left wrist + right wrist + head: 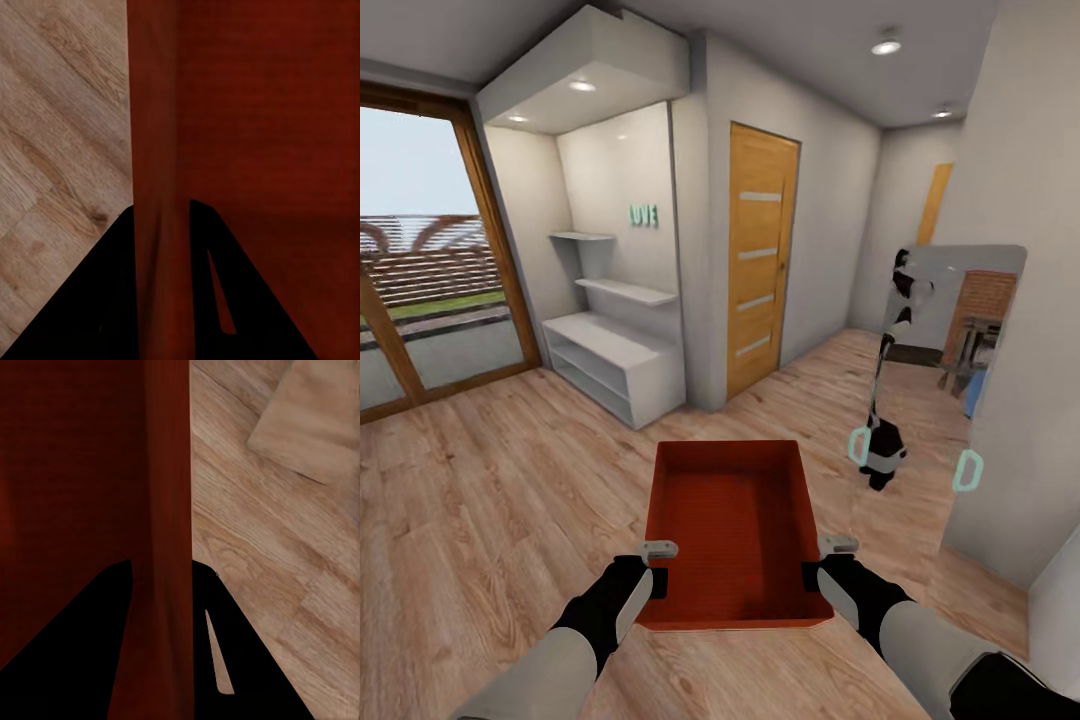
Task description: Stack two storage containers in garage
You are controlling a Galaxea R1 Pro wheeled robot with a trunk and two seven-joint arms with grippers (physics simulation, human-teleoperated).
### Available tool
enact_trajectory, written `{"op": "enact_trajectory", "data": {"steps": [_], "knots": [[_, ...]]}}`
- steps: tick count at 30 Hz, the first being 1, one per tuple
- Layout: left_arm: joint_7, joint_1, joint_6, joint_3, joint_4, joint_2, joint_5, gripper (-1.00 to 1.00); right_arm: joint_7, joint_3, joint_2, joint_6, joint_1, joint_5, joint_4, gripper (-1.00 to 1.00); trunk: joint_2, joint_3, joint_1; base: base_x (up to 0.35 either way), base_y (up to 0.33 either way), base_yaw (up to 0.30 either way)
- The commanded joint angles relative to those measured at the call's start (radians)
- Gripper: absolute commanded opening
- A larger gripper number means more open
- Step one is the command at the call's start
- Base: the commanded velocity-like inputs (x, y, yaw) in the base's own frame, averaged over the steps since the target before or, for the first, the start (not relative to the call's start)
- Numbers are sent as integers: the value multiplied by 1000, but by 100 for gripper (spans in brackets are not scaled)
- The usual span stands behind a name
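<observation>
I am carrying one red-orange storage container [732, 530] in front of me, held up over the light wood plank floor [490, 480] of the room. My left gripper [656, 568] is clamped on the container's left wall near its near corner, and my right gripper [824, 566] is clamped on the right wall near the opposite near corner. In the left wrist view the wall [156, 150] runs straight between my two black fingers [97, 300], one outside and one inside the bin, and both press against it. The right wrist view shows the same grip: the red wall [166, 510] is pinched between my dark fingers [247, 660], with plank flooring [270, 532] beyond the outer side. The container is open-topped and nothing lies in it; its bottom faces up toward my head camera and it sits level between my arms.

Ahead to the left stands a white alcove with shelves [615, 340], and left of that a large glass sliding door with a wooden frame [420, 290]. A closed wooden door [760, 260] is straight ahead. On the wall at my right hangs a mirror [960, 310]
</observation>
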Motion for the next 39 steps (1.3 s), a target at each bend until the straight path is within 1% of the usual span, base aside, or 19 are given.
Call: {"op": "enact_trajectory", "data": {"steps": [1,39], "knots": [[14,0,8,-17,51,3,6,-100,0,27,-1,0,-2,-17,-6,-100,-2,-2,1,322,0,0],[14,0,8,-17,51,3,6,-100,0,27,-1,-1,-2,-17,-6,-100,-2,-2,1,322,0,0]]}}
